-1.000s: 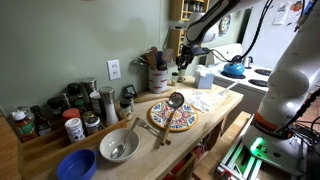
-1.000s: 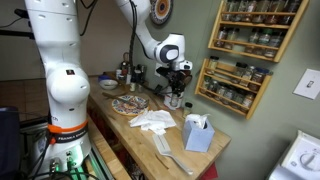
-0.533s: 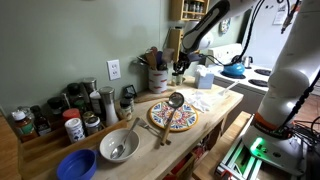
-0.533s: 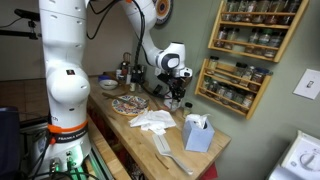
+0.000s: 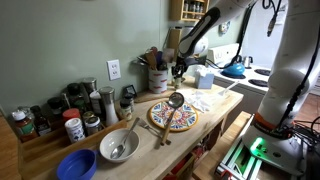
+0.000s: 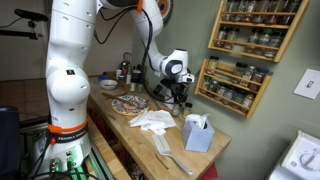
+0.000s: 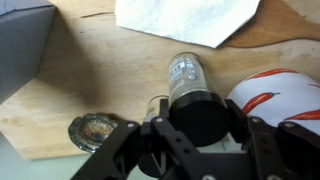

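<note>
In the wrist view my gripper (image 7: 200, 116) is shut on a clear glass shaker bottle (image 7: 186, 72) with a black cap, one finger on each side of the cap. The bottle hangs over the wooden counter (image 7: 100, 85). A white jar with a red chili picture (image 7: 282, 92) is close on the right and a small round glass jar (image 7: 92, 131) on the left. In both exterior views the gripper (image 5: 180, 63) (image 6: 178, 88) is low over the back of the counter, near a utensil crock (image 5: 157, 78).
A white paper towel (image 7: 185, 18) (image 6: 152, 121) and a tissue box (image 6: 198, 133) lie nearby. A patterned plate (image 5: 173, 120) with a wooden-handled ladle across it, a white bowl (image 5: 118, 146), a blue bowl (image 5: 77, 164) and several spice jars (image 5: 60, 115) fill the counter. A spice rack (image 6: 245, 45) hangs on the wall.
The arm has come down a little toward the back of the counter, still holding the bottle. The grip has not changed.
</note>
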You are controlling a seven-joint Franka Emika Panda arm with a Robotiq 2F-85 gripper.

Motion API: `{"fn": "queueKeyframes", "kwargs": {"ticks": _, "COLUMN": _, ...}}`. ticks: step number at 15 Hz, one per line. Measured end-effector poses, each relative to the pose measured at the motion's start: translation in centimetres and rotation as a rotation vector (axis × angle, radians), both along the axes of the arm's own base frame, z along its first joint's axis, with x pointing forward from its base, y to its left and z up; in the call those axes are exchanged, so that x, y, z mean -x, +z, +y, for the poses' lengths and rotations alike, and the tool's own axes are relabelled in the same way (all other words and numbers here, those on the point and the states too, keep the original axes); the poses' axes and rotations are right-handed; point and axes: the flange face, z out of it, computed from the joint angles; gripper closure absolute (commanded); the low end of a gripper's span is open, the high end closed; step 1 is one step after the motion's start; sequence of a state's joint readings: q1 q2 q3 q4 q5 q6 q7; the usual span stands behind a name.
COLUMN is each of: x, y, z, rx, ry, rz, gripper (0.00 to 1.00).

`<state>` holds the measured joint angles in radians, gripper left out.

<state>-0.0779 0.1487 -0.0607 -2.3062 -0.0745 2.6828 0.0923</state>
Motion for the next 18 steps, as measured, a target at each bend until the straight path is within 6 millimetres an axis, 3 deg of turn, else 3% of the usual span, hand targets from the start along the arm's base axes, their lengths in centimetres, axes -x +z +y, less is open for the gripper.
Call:
{"fn": "queueKeyframes", "kwargs": {"ticks": 8, "x": -1.9, "y": -1.5, "z": -0.9, "rx": 0.005, "ry": -0.013, "rz": 0.002, "gripper": 0.69}}
{"fn": "queueKeyframes", "kwargs": {"ticks": 9, "x": -2.1, "y": -1.6, "z": -1.0, "rx": 0.006, "ry": -0.015, "rz": -0.002, "gripper": 0.4}}
{"fn": "queueKeyframes", "kwargs": {"ticks": 10, "x": -2.2, "y": -1.6, "z": -1.2, "rx": 0.007, "ry": -0.017, "rz": -0.003, "gripper": 0.19}}
{"fn": "queueKeyframes", "kwargs": {"ticks": 12, "x": -2.4, "y": -1.6, "z": -1.4, "rx": 0.008, "ry": -0.02, "rz": -0.007, "gripper": 0.15}}
{"fn": "queueKeyframes", "kwargs": {"ticks": 14, "x": -2.4, "y": -1.6, "z": -1.5, "rx": 0.006, "ry": -0.024, "rz": -0.011, "gripper": 0.02}}
{"fn": "queueKeyframes", "kwargs": {"ticks": 18, "x": -2.2, "y": -1.2, "z": -1.9, "rx": -0.019, "ry": -0.013, "rz": -0.028, "gripper": 0.0}}
